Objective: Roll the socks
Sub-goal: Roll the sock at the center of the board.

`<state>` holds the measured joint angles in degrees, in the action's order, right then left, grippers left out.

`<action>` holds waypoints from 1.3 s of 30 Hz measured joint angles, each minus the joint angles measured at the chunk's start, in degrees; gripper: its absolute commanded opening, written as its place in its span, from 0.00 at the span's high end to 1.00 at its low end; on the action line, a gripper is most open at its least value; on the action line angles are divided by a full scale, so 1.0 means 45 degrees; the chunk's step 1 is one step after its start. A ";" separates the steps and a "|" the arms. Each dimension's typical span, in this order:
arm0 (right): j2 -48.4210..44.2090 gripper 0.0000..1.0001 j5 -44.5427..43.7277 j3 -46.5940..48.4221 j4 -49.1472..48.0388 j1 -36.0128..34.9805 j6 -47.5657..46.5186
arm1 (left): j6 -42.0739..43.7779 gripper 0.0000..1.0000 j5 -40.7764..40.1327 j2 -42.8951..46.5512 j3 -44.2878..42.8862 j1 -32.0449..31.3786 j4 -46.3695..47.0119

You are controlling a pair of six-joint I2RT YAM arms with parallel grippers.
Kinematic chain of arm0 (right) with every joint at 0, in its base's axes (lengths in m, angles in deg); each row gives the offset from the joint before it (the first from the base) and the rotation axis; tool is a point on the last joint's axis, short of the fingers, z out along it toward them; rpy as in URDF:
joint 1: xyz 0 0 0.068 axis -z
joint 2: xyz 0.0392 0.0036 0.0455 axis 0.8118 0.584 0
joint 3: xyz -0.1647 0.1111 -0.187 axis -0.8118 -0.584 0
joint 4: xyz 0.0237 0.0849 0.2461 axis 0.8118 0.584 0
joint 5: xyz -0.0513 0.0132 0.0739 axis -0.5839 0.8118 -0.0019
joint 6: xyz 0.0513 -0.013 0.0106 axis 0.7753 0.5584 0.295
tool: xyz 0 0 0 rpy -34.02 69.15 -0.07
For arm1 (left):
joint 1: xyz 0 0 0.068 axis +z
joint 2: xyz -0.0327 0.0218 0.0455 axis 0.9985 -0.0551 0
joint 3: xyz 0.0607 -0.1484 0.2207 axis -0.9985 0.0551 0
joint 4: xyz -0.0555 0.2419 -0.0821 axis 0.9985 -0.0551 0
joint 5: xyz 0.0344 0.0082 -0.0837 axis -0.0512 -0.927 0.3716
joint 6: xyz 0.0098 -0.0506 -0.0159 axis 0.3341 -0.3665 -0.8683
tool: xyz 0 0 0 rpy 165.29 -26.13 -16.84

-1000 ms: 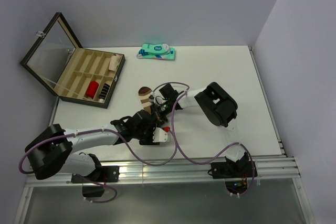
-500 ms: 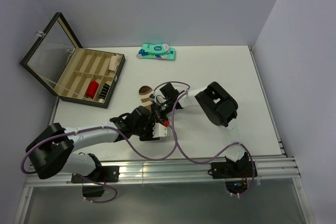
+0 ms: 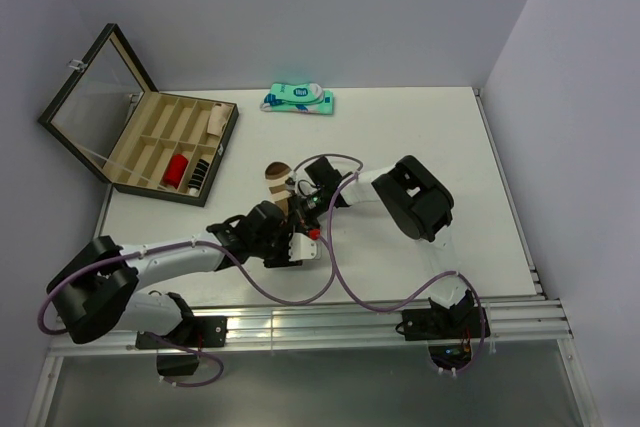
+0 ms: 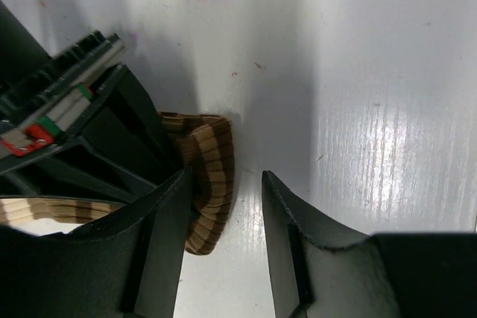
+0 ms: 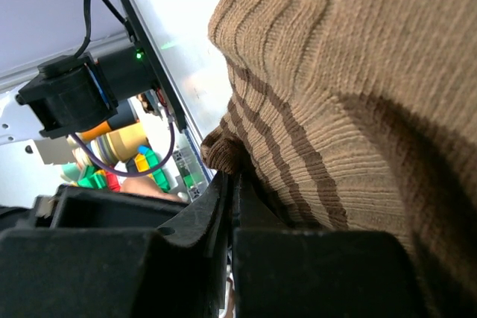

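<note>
The brown sock with tan bands lies mid-table, part of it bunched under both grippers. My right gripper is shut on the sock's edge; in the right wrist view the jaws pinch a fold of the ribbed fabric. My left gripper is open and low over the table; in the left wrist view the sock's rolled end sits between the jaws, against the left finger. The black sock does not show on the table.
An open wooden case with compartments stands at the left, holding a red roll and a black striped roll. A teal-and-white package lies at the back. Purple cables loop near the front edge.
My left gripper has moved a little away from the front edge, closer to the sock. The right gripper has stayed shut on the sock.
</note>
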<state>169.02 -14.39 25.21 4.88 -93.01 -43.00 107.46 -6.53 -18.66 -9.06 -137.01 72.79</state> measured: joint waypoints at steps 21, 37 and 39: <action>-0.0015 1.00 -0.0277 -0.0068 -0.0670 0.0287 0.0000 | -0.0049 0.71 0.0117 -0.1749 -0.0452 0.0631 0.1010; -0.2472 0.57 -0.3104 -0.1656 -0.0942 0.0287 0.0219 | -0.0219 1.00 0.0641 -0.2550 -0.1860 0.1069 -0.0452; -0.2958 0.56 -0.3560 -0.2035 -0.1010 0.0418 0.0330 | -0.0306 1.00 0.0748 -0.2613 -0.2093 0.1282 -0.0937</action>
<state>155.71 -30.41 16.05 0.34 -91.13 -41.51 106.08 -3.16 -30.42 -18.48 -131.24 68.58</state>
